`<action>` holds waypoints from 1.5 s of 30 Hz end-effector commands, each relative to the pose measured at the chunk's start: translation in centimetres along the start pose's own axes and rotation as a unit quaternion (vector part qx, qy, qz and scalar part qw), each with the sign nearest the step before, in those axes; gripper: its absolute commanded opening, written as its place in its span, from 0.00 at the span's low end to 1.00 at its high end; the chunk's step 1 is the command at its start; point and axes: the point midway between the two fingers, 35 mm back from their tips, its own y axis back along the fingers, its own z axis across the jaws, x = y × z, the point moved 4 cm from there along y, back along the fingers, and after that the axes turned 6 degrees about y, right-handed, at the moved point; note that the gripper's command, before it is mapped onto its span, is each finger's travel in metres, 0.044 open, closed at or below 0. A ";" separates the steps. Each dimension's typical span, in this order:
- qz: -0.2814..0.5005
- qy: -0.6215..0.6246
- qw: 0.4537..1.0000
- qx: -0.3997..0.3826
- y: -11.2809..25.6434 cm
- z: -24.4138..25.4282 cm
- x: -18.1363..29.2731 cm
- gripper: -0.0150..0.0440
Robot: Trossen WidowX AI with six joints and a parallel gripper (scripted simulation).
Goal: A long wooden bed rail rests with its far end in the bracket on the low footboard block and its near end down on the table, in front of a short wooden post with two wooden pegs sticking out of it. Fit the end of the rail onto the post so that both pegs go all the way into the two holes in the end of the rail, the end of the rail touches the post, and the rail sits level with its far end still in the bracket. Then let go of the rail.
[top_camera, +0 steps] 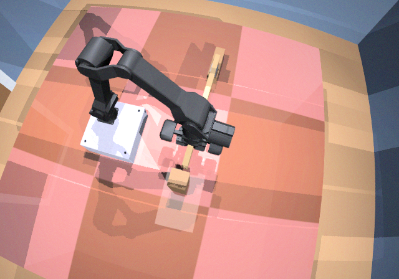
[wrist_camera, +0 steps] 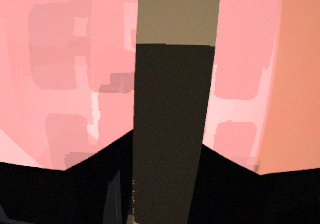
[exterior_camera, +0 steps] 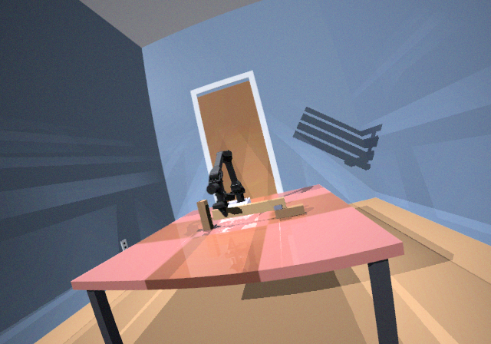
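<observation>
The long pale rail (top_camera: 187, 156) (exterior_camera: 258, 206) (wrist_camera: 175, 84) runs from the footboard block to the post. My gripper (top_camera: 191, 142) (exterior_camera: 224, 212) (wrist_camera: 156, 138) is shut on the rail, nearer its post end, with a finger on each side. The rail's far end is at the grey bracket (top_camera: 216, 70) (exterior_camera: 278, 206) on the low footboard block (top_camera: 220, 51) (exterior_camera: 294, 211). Its near end is raised above the table, close to the upright post (top_camera: 179, 175) (exterior_camera: 203, 214). The pegs and holes are hidden, so contact and peg fit cannot be told. Exact level is also unclear.
The arm's white base plate (top_camera: 120, 137) lies left of the rail in the top view. The arm arches from it over the rail. A pale translucent rectangle (top_camera: 177, 218) marks the pink table (top_camera: 267, 253) (exterior_camera: 329, 249) beyond the post. Strong shadows cross the tabletop.
</observation>
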 end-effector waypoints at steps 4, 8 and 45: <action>0.002 0.001 1.000 0.004 0.2 -0.2 0.4 0.25; 0.002 0.001 1.000 0.004 0.2 -0.1 0.5 0.25; 0.003 0.001 1.000 0.004 0.4 0.0 1.6 0.25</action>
